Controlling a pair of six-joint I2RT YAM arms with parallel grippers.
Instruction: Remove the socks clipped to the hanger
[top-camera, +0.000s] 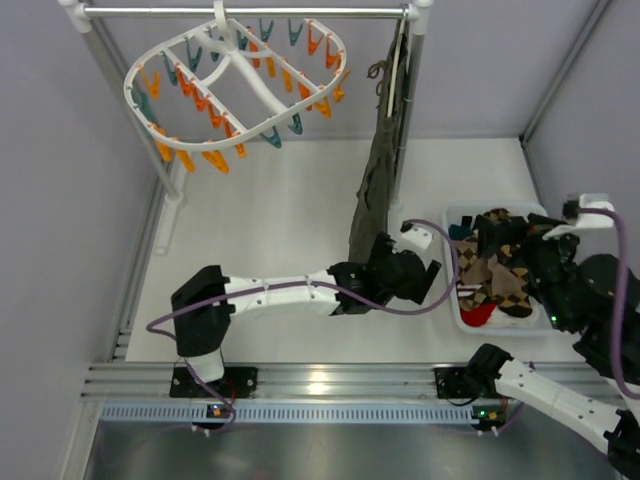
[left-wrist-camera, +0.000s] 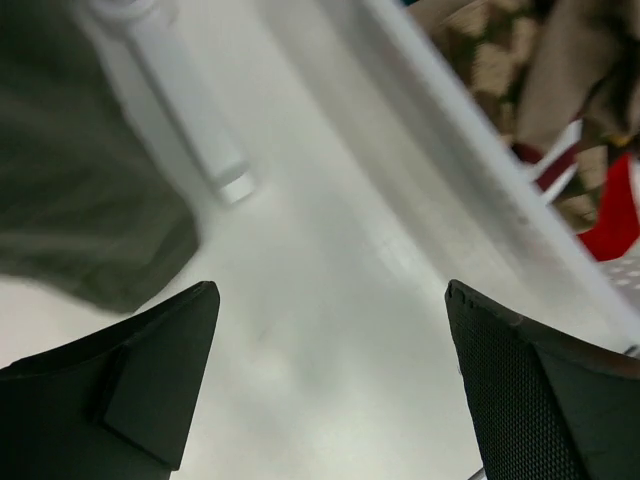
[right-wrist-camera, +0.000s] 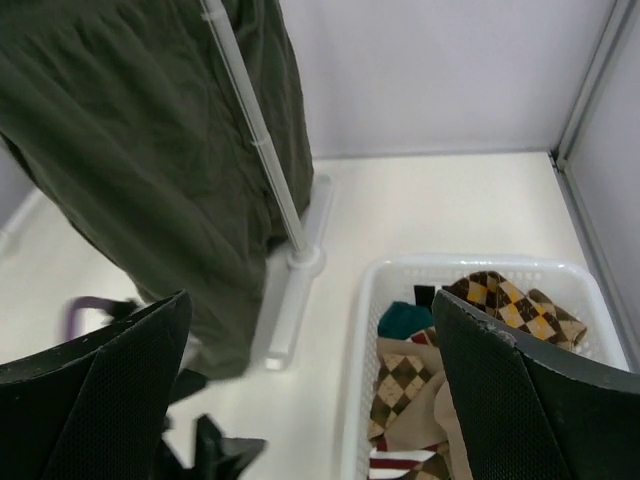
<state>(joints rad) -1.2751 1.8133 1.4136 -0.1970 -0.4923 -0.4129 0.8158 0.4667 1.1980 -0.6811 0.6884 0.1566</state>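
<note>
The hanger (top-camera: 240, 85) hangs from the rail (top-camera: 250, 12) at upper left, its clips dangling free. The left tool (left-wrist-camera: 330, 300) sits low over the tabletop (top-camera: 280, 220), spread and empty. The socks (right-wrist-camera: 505, 305) lie in the white basket (right-wrist-camera: 450, 265) under the right tool (right-wrist-camera: 312, 297), which is also spread and empty.
</note>
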